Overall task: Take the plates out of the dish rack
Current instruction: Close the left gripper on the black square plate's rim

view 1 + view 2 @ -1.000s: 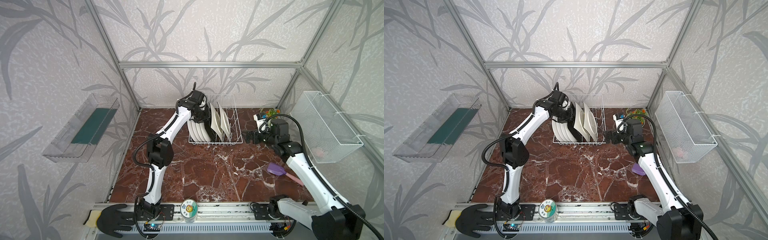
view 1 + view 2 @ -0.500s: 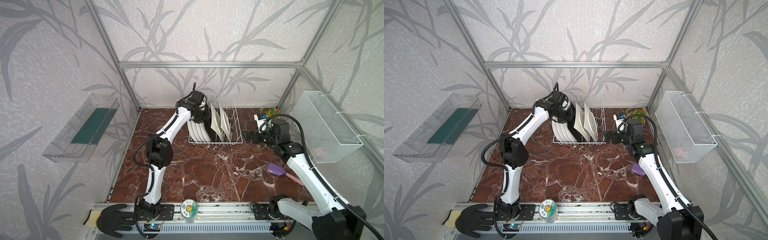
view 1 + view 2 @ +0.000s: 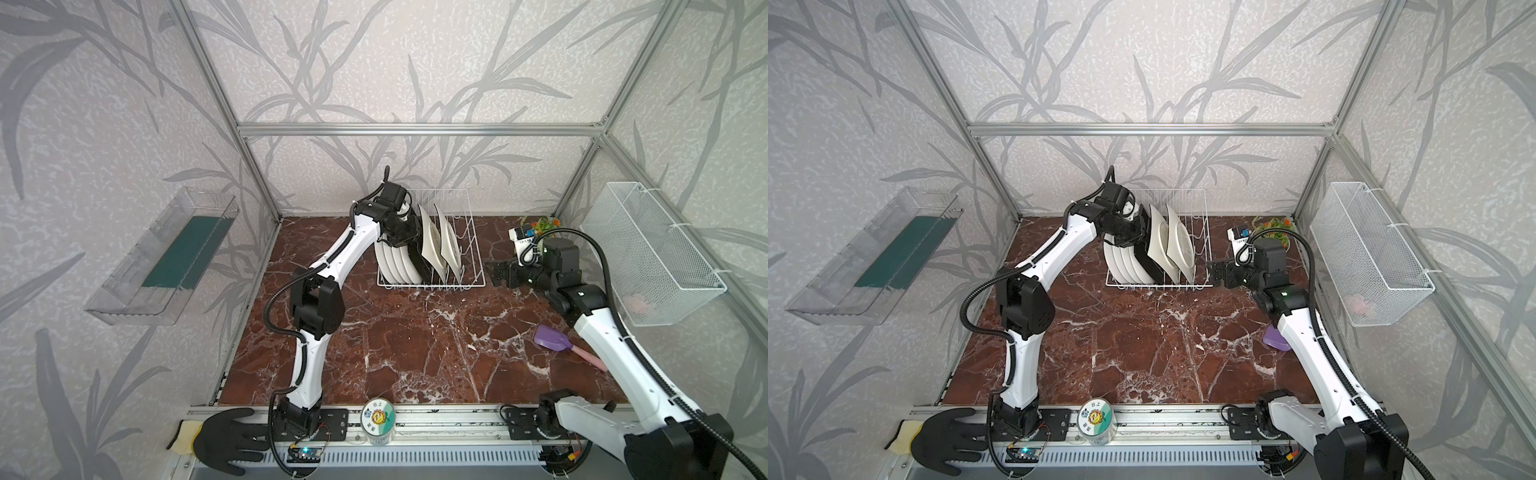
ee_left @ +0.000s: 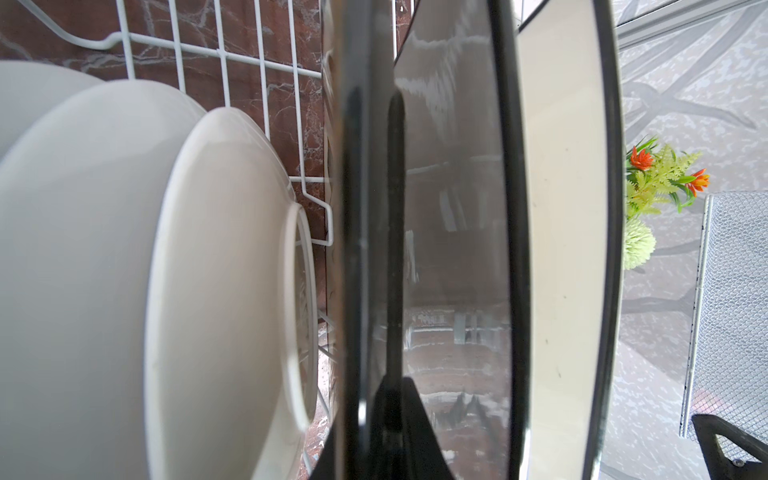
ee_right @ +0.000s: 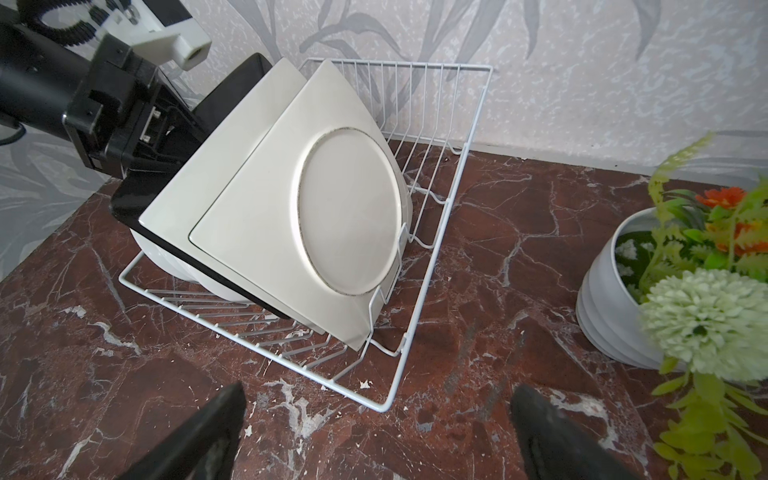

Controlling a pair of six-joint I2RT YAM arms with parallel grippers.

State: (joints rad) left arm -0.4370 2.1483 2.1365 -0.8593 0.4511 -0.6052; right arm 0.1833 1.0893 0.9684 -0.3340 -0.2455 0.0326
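The white wire dish rack (image 3: 432, 285) (image 3: 1200, 232) (image 5: 440, 232) stands at the back of the marble table. Several round white plates (image 3: 390, 262) (image 4: 104, 249) stand at its left end. Next to them come a black square plate (image 3: 417, 259) (image 3: 1148, 257) (image 5: 232, 79) and two cream square plates (image 3: 451, 245) (image 5: 345, 216). My left gripper (image 3: 411, 232) (image 4: 374, 415) is shut on the black plate's upper rim. My right gripper (image 3: 496, 272) (image 5: 378, 399) hangs open and empty high over the table, just off the rack's right front corner.
A white pot of artificial flowers (image 5: 611, 291) (image 3: 544, 226) stands right of the rack, behind my right wrist. A purple scoop (image 3: 548, 336) lies by my right arm. A white mesh basket (image 3: 652, 257) hangs on the right wall and a clear tray (image 3: 162, 257) on the left.
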